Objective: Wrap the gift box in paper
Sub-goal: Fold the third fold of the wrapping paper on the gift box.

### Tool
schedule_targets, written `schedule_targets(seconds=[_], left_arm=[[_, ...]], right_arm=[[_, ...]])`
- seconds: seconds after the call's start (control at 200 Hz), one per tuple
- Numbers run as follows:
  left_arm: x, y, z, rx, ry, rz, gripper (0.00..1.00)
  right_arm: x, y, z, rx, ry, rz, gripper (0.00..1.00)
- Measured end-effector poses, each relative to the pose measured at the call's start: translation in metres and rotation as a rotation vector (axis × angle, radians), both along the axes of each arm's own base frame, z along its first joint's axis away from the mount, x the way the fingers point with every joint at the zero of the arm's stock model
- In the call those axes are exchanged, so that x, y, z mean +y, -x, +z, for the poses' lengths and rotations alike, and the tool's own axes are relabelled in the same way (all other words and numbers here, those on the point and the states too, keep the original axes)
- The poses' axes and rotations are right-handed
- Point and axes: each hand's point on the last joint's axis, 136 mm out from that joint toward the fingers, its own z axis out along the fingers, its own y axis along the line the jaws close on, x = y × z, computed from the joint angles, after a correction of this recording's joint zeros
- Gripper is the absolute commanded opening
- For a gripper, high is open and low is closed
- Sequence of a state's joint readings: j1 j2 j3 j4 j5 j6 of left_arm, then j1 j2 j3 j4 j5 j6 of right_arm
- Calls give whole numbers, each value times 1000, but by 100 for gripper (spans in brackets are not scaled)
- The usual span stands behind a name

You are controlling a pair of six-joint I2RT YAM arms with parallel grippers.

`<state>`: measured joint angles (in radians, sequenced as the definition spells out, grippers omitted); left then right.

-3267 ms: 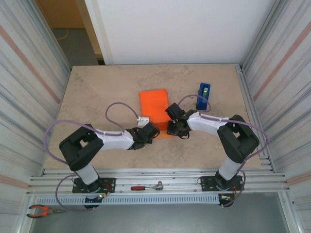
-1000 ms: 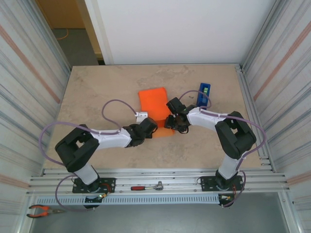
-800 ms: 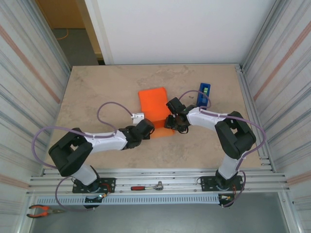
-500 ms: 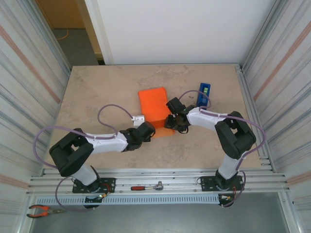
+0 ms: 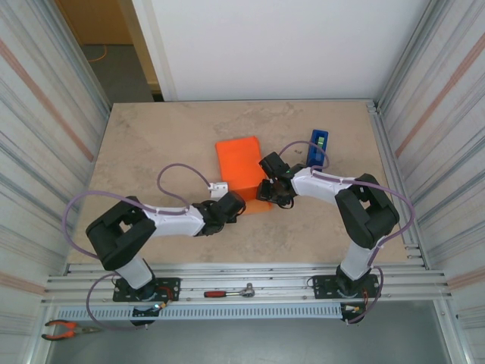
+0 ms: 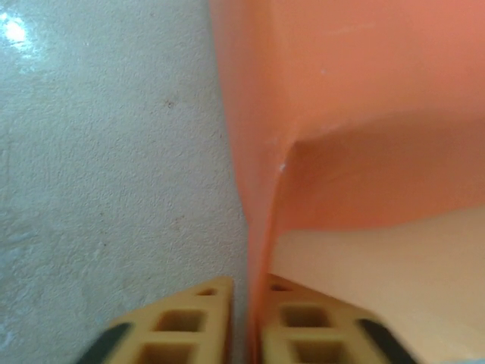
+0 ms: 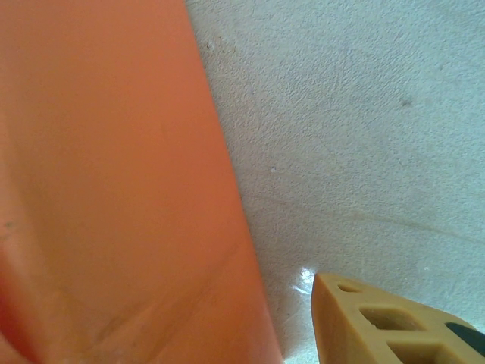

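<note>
The bright orange paper (image 5: 238,161) lies mid-table, folded over the gift box, which stays hidden beneath it. At the paper's near left corner, my left gripper (image 5: 236,202) is low on the table. In the left wrist view a raised flap of the paper (image 6: 258,227) runs down between the two yellow fingertips, and the left gripper (image 6: 247,288) is slightly open around it. My right gripper (image 5: 267,191) is at the paper's near right edge. One yellow finger (image 7: 383,322) shows there, standing clear of the paper's edge (image 7: 227,227) with bare table between; the other finger is hidden.
A blue tape dispenser (image 5: 317,149) stands right of the paper, behind the right arm. Corrugated walls close in both sides of the table (image 5: 151,152). A ratchet (image 5: 231,291) lies on the front rail and pliers (image 5: 64,328) below it.
The left arm swung its elbow out and back while its gripper shifted slightly along the paper's near corner, and its jaws widened slightly around the flap. The right arm has stayed put.
</note>
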<state>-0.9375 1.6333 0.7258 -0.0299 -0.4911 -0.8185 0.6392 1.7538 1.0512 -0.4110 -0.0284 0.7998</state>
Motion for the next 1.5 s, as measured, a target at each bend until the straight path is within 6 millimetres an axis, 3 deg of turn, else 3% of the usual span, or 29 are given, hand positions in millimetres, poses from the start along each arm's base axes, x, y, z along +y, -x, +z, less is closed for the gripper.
schedule_targets(seconds=[0.065,0.15,0.215,0.256,0.316,0.456,0.671,1.002,1.298,1.503], left_arm=[[1,1,-1,6,-7,1,34],[2,2,-3,13,-13,5,5],[2,2,-3,13,-14,3,2],[2,2,-3,13,-15,1,6],[2,2,-3,14,-22,-3,21],[4,3,4,7,-37,-19,41],[0,-2,50,-84,-18,-113,59],[-25,-44,96,-123,-125,-376,67],[-32,-44,83,-107,-313,-606,70],[-32,-44,81,-120,-371,-668,72]], right_arm=[[0,0,0,0,0,0,51],[0,0,0,0,0,0,51],[0,0,0,1,-1,1,51],[0,0,0,1,-2,1,51],[0,0,0,1,-2,1,50],[0,0,0,1,-2,1,50],[-8,-6,0,3,-2,-24,51],[-11,-11,0,6,-9,-10,51],[-22,13,31,-47,-73,-3,54],[-42,28,16,1,-64,-39,55]])
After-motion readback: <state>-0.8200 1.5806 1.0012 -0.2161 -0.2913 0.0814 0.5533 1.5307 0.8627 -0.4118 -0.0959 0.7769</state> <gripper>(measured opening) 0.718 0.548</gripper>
